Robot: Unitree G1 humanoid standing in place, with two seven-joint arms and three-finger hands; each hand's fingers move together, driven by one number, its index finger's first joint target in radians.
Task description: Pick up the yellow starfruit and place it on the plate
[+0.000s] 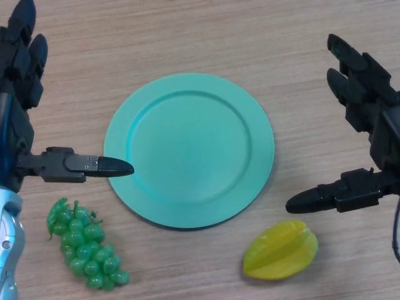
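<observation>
We find the yellow starfruit [280, 249] lying on its side on the table, near the front edge of the view on the robot's right, just off the lower right rim of the plate [125, 134] and not touching it. Nothing rests on the fruit and nothing holds it; in our judgement the pick has not begun.

The right hand [365, 131] hangs just above and beyond the fruit, fingers straight and spread, thumb reaching out level toward the plate, empty. We judge this posture to be a ready stance for a grasp: the wide gap between thumb and fingers would admit the ridged body of the fruit once the hand drops and comes forward.

The teal plate sits centred between the arms, bare, so any spot on it will serve as a landing place.

The left hand [28, 106] is likewise spread and empty, its thumb tip overlapping the plate's left rim in the view; whether it touches we cannot tell. Below it lies a bunch of green grapes [84, 244], well apart from the fruit and no obstacle.

The surface is a light wood-grain table [187, 37], flat and dry. Nothing of the room beyond it is visible.
</observation>
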